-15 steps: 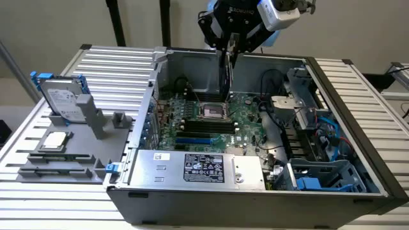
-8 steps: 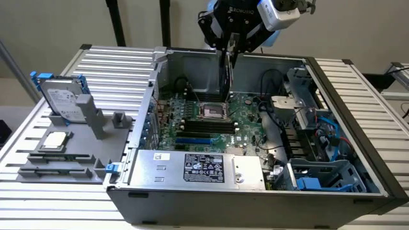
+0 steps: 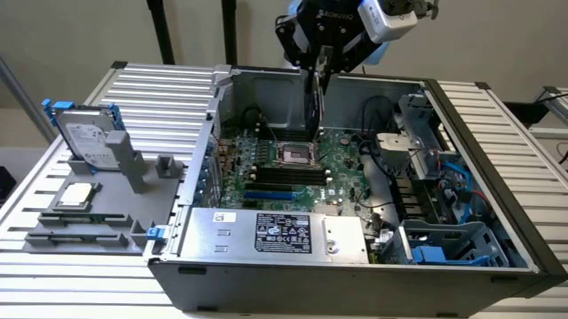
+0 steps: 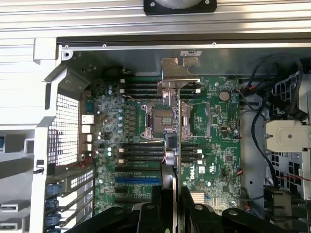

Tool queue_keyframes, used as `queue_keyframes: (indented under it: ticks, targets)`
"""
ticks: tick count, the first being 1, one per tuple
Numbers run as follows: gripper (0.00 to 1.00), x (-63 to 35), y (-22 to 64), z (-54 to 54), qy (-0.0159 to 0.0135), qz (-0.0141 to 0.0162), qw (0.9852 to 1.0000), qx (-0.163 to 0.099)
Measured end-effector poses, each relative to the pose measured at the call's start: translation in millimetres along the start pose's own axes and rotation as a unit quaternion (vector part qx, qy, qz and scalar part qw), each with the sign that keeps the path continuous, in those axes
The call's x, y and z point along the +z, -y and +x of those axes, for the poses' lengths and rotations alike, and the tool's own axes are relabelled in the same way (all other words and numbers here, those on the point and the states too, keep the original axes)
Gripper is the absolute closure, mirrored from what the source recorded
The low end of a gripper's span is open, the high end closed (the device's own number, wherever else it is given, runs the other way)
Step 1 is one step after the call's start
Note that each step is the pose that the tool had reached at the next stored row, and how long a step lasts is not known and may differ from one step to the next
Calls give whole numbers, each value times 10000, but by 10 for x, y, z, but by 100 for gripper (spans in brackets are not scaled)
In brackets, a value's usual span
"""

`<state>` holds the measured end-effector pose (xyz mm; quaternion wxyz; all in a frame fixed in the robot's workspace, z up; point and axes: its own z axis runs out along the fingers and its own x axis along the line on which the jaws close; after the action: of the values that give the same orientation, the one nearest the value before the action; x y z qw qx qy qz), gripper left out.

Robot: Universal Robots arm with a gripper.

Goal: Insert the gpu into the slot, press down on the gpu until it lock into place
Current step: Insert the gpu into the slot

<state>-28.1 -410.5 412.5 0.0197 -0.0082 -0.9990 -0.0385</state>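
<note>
Gpu (image 3: 312, 100) held pinched in gripper (image 3: 321, 66), long axis hung downward above motherboard (image 3: 342, 169). Blue slot (image 3: 269, 197) is seen lower, toward case's power-supply box (image 3: 275, 232) edge (likely target).

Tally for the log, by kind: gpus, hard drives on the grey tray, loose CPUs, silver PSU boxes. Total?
gpu, in the hand: 1
hard drive: 1
loose CPU: 1
silver power supply: 1
Total: 4
</note>
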Motion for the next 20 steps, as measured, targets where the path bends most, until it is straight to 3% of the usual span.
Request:
queue_keyframes:
  ticks: [5, 9, 14, 20]
  targets:
    - [74, 2, 0, -2, -32, 17, 9991, -420]
    - [74, 8, 0, -2, -60, 31, 9969, -781]
    - [74, 16, 1, -2, -95, 49, 9923, -1234]
    - [74, 25, 1, -3, -134, 71, 9841, -1772]
